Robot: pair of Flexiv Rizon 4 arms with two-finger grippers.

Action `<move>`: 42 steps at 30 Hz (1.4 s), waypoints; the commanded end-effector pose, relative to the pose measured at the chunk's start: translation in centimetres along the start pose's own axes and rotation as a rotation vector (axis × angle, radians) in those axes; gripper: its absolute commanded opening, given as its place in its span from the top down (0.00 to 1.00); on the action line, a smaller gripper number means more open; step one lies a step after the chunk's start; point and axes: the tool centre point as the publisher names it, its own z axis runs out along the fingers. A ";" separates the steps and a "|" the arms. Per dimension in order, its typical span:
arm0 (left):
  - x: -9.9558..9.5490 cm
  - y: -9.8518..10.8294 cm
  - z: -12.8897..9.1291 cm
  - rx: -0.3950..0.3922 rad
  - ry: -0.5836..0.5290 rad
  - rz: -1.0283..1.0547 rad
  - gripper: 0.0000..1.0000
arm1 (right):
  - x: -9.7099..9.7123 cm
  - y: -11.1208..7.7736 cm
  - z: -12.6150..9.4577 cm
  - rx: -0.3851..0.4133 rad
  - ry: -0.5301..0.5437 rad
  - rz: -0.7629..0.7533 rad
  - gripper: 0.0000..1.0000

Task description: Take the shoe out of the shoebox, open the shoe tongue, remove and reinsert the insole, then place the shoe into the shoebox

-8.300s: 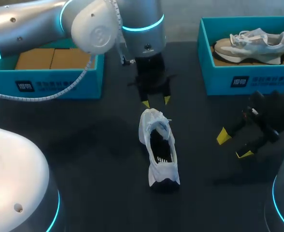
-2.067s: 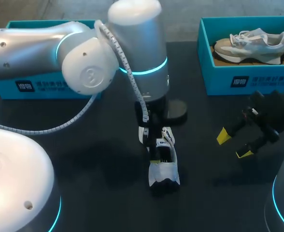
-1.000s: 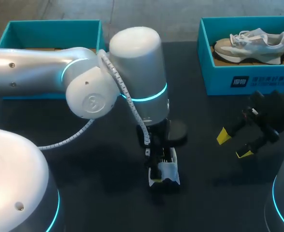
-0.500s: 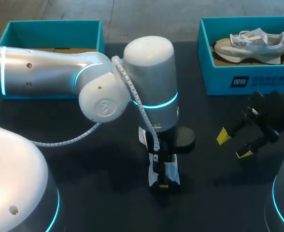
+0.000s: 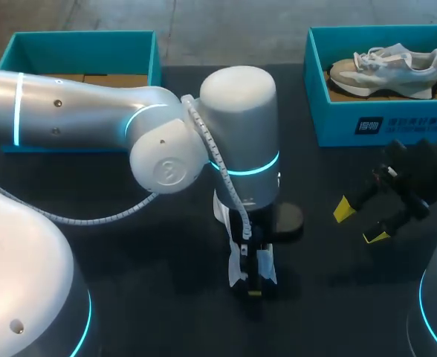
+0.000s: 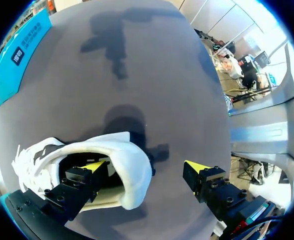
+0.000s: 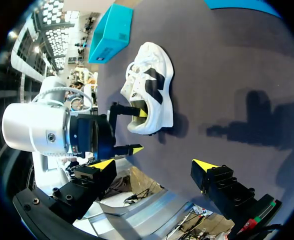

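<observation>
**A:** Where do we have our left gripper?

**B:** It is spread wide and pointing down over the heel of the white fabric sneaker with black side patches. One yellow-tipped finger sits inside the shoe's opening. The other is outside, behind the heel, with bare table showing between it and the shoe. The heel wall stands between our fingers, but we are not clamping it (we cannot tell whether the inner finger touches the lining).

**A:** And where is the sneaker itself?

**B:** It rests on the dark matte table, near the middle, with its heel toward our base and its toe pointing away. From the head view our left arm's wrist covers most of it. Only the heel end shows below the wrist.

**A:** What about our right gripper?

**B:** Its fingers are far apart with nothing between them. It is over bare table, well to the right of the sneaker.

**A:** And farther out?

**B:** At the far right we see an open teal cardboard shoebox. It holds a grey and cream sneaker with white laces, lying lengthwise. At the far left is a second open teal cardboard box, partly behind our left arm. A strip of brown cardboard shows inside it.
</observation>
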 end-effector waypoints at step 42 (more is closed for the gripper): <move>0.0 0.4 2.2 -0.091 -0.116 -0.084 1.00 | 0.0 -0.1 0.1 -0.002 -0.002 0.001 0.00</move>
